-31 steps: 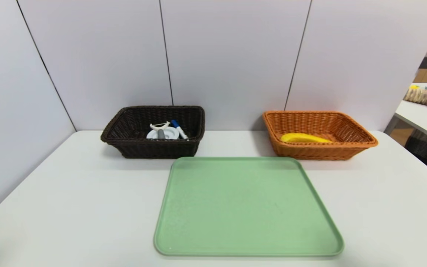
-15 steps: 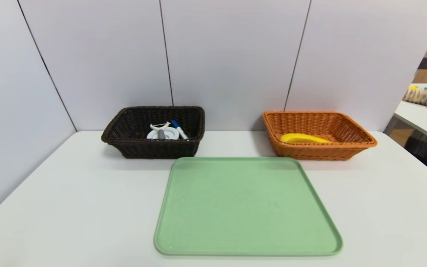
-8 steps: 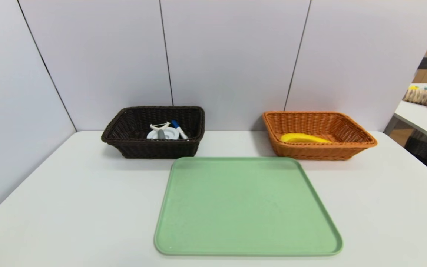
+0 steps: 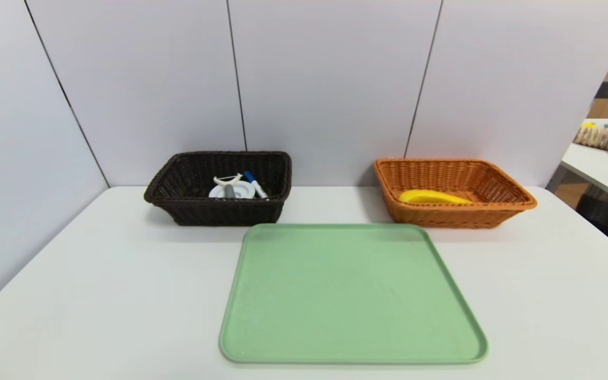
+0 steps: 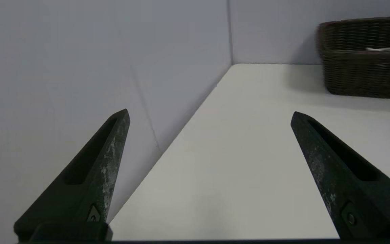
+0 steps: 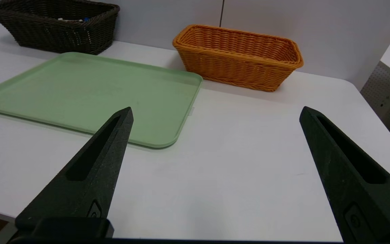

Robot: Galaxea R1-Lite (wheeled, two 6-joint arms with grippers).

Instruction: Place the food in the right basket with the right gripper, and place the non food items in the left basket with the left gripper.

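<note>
Facing the table; 2 grippers, left and right, wide open

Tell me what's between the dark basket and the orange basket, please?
Just bare white table between the dark basket and the orange basket, in the head view. The green tray lies nearer.

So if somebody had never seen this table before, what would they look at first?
Probably the big green tray in the middle of the white table, with nothing on it. Next, maybe the bright yellow banana-like thing in the orange basket, behind the tray on the robot's right. The dark basket, behind it on the robot's left, has a blue-and-white marker inside.
</note>
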